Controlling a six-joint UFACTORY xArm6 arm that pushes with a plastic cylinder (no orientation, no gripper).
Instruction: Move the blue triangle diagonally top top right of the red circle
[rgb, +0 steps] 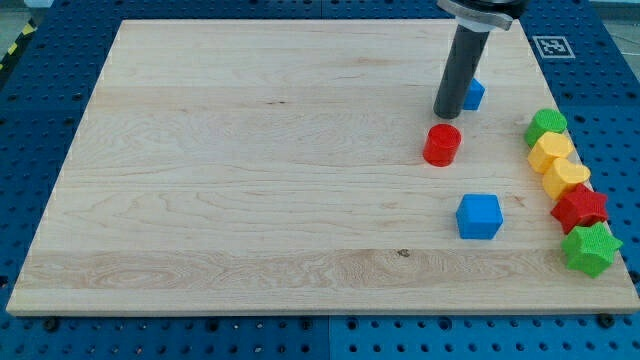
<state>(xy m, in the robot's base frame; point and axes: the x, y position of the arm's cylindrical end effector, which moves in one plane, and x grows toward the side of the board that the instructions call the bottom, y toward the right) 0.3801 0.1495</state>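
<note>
A: So, biggest first: the bench (250, 180) is a pale wooden board, and I'll place everything from the red circle (442, 144).

B: Where is the rod?

A: It stands just above the red circle; my tip (447, 113) rests a little above it and touches the left side of the blue triangle (473, 94). There are no jaws on this arm, so nothing is held.

B: And the rest?

A: A blue cube (479, 216) sits below the red circle, slightly right. Well to the right runs a row: green block (546, 126), two yellow blocks (558, 163), red star (580, 208), green star (589, 249).

B: Which step?

A: Final placing, I judge. The blue triangle is already up-right of the red circle; a slight nudge rightward would suffice.
</note>
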